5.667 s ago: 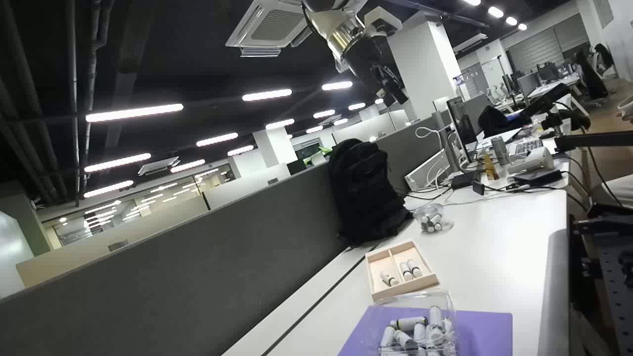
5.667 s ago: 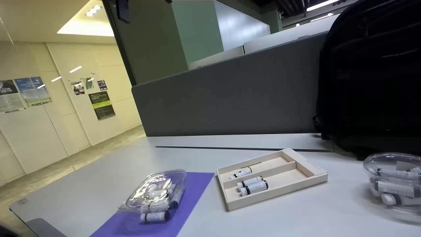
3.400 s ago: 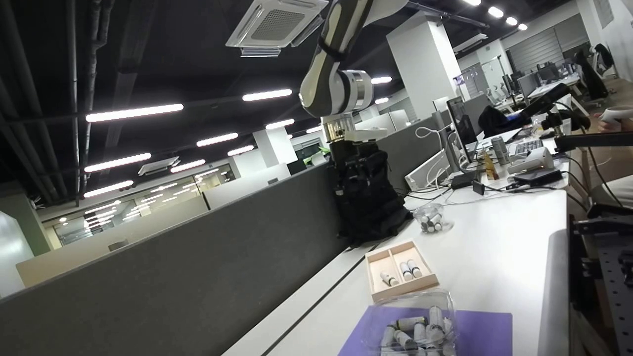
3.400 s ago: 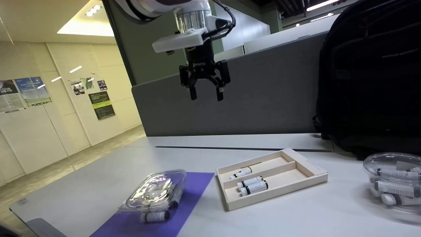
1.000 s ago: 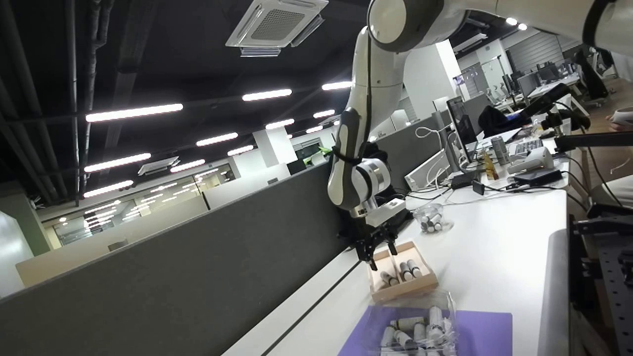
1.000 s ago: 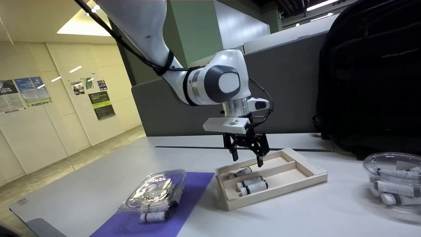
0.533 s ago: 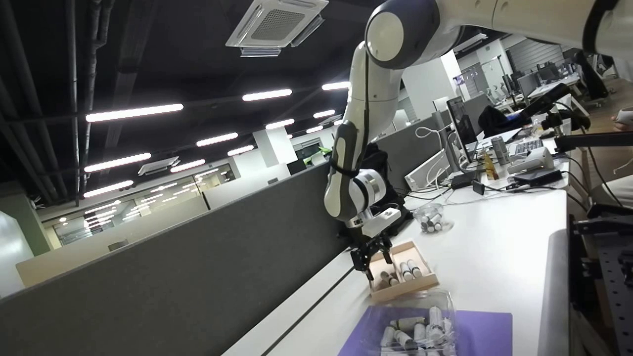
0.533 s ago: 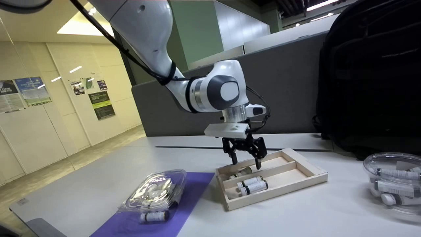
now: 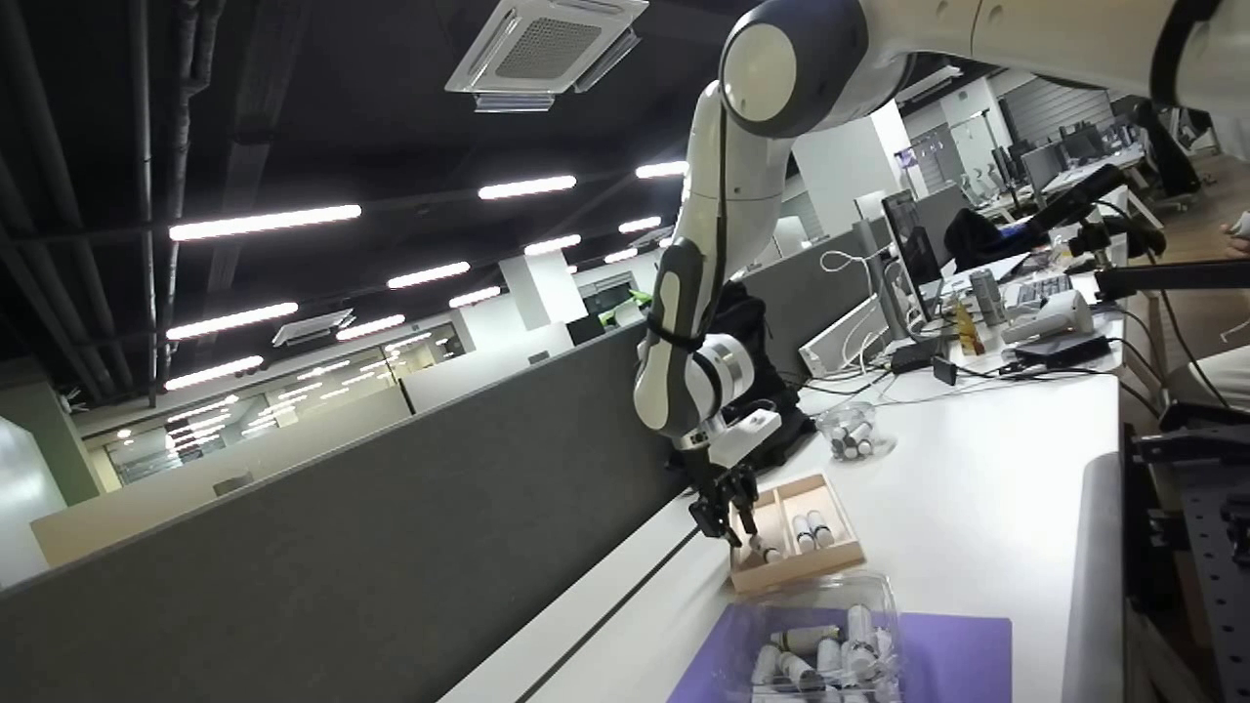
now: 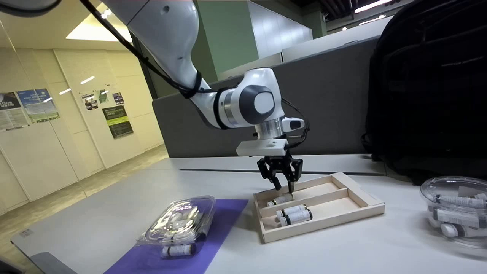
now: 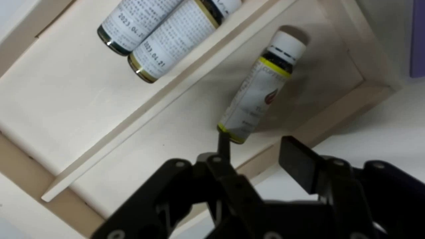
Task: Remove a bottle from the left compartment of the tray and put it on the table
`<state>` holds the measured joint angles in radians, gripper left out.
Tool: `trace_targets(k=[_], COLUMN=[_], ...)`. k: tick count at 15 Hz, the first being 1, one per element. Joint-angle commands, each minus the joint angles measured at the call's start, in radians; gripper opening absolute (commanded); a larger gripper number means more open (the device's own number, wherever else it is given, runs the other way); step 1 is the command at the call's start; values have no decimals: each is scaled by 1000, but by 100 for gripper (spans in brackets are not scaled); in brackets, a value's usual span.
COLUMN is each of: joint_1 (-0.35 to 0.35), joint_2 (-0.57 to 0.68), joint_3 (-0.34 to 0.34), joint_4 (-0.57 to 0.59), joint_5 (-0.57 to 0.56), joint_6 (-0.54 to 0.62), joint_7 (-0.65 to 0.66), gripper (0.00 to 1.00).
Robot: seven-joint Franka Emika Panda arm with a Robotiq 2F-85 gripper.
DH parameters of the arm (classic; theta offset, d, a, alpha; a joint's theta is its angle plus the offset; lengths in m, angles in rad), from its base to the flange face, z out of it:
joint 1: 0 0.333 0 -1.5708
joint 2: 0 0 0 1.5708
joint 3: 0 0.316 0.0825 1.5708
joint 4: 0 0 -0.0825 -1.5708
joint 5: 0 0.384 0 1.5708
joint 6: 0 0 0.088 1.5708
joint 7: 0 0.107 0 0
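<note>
The tan tray (image 10: 323,224) rests on the white table (image 10: 335,247), split by a divider into two compartments. In its left compartment one white-labelled bottle (image 11: 254,96) with yellow bands lies on its side; it also shows in both exterior views (image 9: 768,553) (image 10: 280,199). Two similar bottles (image 11: 172,39) lie in the right compartment. My gripper (image 11: 255,142) points down over the left compartment, its jaws part-way apart, with nothing seen between them. One fingertip (image 11: 224,141) overlaps the bottle's base; whether it touches, I cannot tell. The gripper (image 10: 285,189) is low by the bottle in an exterior view.
Beside the tray lies a purple mat (image 10: 224,224) carrying a clear plastic box (image 10: 182,220) of bottles. A round clear tub (image 10: 456,217) with more bottles stands beyond the tray's opposite end. Behind are a grey partition (image 10: 323,102) and a black backpack (image 10: 430,95).
The arm has come down over the tray, and within the last half second the jaws have drawn closer together. The tray has shifted slightly to the right in an exterior view.
</note>
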<state>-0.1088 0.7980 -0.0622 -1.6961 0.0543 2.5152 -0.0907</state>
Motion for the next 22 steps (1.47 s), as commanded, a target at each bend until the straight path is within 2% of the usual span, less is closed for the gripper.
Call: trace_targets(k=[1, 2, 4, 9, 10, 11, 12, 14, 15, 22], joint_1=[-13, -16, -24, -34, -33, -33, -33, -32, -31, -37], joint_2=[7, -1, -12, -11, -9, -7, -5, -1, 1, -20], joint_3=[11, 12, 15, 18, 17, 17, 18, 18, 19, 35], joint_4=[5, -6, -22, -45, -46, -47, -47, -46, -46, -60], joint_5=[-23, -24, -22, -20, -21, -22, -20, -22, -23, -14], joint_6=[6, 13, 12, 12, 12, 11, 12, 11, 12, 8], joint_7=[-21, -27, -40, -56, -56, -56, -56, -58, -59, -74], gripper=[32, 58, 59, 93, 99, 100, 70, 68, 62, 12])
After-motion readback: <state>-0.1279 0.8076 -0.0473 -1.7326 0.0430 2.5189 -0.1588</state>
